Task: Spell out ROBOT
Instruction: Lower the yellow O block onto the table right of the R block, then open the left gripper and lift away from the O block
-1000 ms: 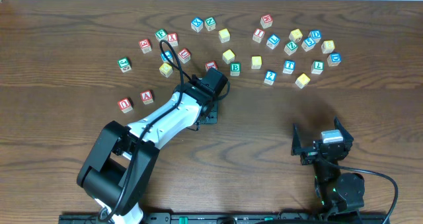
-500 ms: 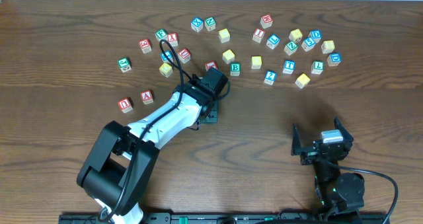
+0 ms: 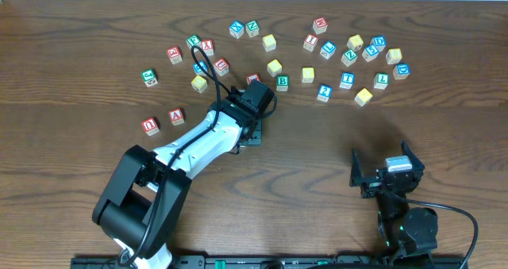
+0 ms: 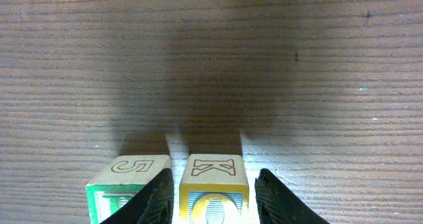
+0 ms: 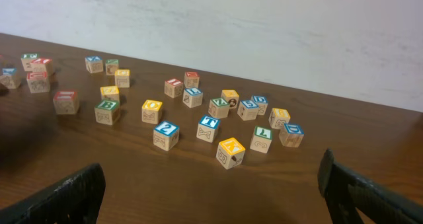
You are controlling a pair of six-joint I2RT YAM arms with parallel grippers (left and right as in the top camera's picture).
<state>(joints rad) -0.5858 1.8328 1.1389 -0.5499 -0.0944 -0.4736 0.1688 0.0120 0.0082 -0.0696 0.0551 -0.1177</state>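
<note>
In the left wrist view a cube with a yellow O face [image 4: 215, 196] and a K on its upper side sits between the fingers of my left gripper [image 4: 215, 207], which is part open around it. It stands on the table right beside a green-faced cube [image 4: 125, 184] marked 5 on top, whose letter the left finger [image 4: 155, 201] hides. From overhead my left gripper [image 3: 251, 134] covers both cubes. The green B cube [image 3: 282, 82] and blue T cube [image 3: 347, 80] lie in the scatter, with yellow-topped cubes [image 3: 308, 74] nearby. My right gripper [image 3: 387, 174] is open and empty near the front.
Many other lettered cubes are scattered across the far half of the table, among them red ones [image 3: 177, 116] at the left and a blue 2 cube [image 3: 324, 92]. In the right wrist view the B cube [image 5: 106, 111] and T cube [image 5: 209, 127] lie ahead.
</note>
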